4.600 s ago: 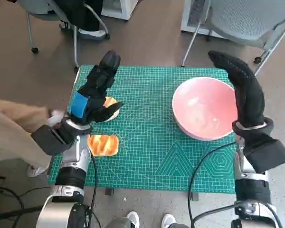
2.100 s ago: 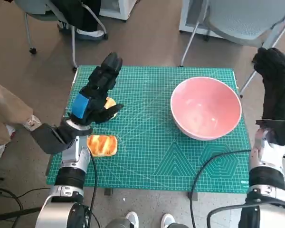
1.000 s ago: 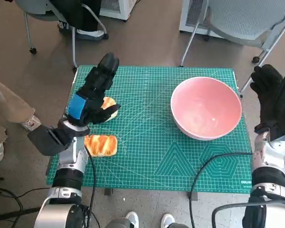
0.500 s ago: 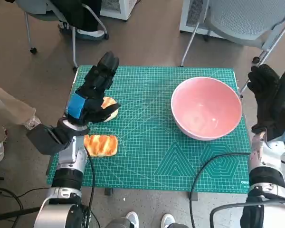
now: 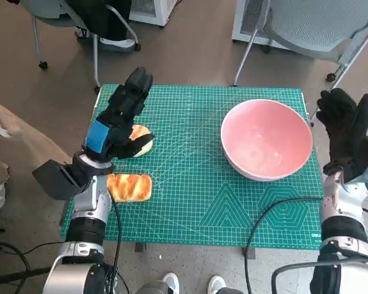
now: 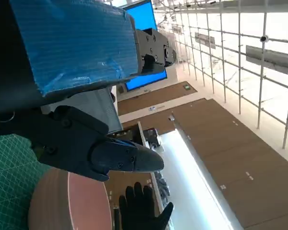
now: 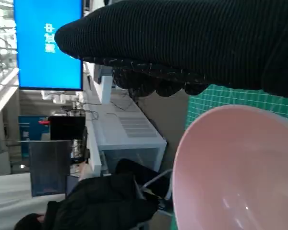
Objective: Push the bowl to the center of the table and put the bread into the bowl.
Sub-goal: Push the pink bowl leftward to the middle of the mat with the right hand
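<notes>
So the pink bowl (image 5: 267,139) is sitting on the right side of the green cutting mat (image 5: 196,202), toward the far half, not in the middle of the table. It's empty as far as I can see.

Both bits of bread are lying over on the left. One toasted slice (image 5: 129,187) is lying flat near the left edge, closer to the near side. The other, a rounder bun-looking piece (image 5: 141,140), is lying just beyond it, and it's partly hidden under the robot's left hand.

The left hand (image 5: 118,119), the black one with the blue tape, is hovering above that far piece with its fingers stretched out toward the far edge of the mat and spread apart. It isn't holding anything, and I can't tell whether the thumb is actually touching the bun or just hanging above it.

The right hand (image 5: 345,131), the gloved one, is hanging off the right edge of the table just beside the bowl's right rim, raised with the fingers pointing up and apart, nothing in it. From the head view it looks close to the bowl but not touching.

There's a grey mesh chair (image 5: 306,24) standing behind the table on the far right, and someone's beige trouser leg (image 5: 15,147) is showing at the left.
</notes>
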Motion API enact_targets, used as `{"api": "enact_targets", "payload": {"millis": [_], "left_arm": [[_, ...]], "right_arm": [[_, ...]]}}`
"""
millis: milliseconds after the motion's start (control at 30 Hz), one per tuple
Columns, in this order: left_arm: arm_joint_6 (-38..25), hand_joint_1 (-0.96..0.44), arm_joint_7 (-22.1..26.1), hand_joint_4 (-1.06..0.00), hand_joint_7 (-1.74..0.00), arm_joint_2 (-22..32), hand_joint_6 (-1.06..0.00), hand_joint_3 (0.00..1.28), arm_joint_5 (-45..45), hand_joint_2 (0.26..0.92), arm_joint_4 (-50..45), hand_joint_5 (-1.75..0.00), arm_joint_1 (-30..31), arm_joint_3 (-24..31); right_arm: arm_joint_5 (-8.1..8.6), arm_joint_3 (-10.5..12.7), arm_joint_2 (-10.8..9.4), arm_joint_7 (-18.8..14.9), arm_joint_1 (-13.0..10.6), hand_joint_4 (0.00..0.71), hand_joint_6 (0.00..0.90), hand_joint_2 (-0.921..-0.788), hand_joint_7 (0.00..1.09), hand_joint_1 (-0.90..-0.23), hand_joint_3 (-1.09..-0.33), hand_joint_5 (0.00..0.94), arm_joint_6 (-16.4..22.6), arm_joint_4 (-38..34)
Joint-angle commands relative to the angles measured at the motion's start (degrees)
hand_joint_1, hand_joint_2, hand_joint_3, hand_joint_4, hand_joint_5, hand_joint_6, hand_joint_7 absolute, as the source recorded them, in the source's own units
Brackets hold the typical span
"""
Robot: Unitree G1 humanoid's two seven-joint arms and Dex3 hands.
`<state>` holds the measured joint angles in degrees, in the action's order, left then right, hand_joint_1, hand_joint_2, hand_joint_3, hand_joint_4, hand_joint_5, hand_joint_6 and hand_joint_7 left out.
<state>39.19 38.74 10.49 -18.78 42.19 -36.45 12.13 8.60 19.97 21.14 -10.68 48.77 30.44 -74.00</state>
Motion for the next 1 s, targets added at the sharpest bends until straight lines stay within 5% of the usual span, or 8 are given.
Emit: {"api": "enact_targets", "payload": {"millis": [33,1000], "left_arm": [[-0.3,-0.62,0.1,-0.01,0.0,0.4,-0.14,0.22,-0.4,0.921,-0.6,0.0,0.8,0.2],[-0.9,-0.61,0.2,-0.01,0.0,1.1,-0.14,0.22,-0.5,0.921,-1.4,0.0,1.4,0.2]], "right_arm": [[-0.75,-0.2,-0.6,1.0,-1.7,0.103,0.156,-0.921,0.1,-0.626,-0.85,0.0,-1.7,-1.0],[-1.27,-0.3,-1.4,1.8,-2.8,0.104,0.169,-0.921,0.08,-0.671,-0.83,0.001,-4.4,-1.4]]}}
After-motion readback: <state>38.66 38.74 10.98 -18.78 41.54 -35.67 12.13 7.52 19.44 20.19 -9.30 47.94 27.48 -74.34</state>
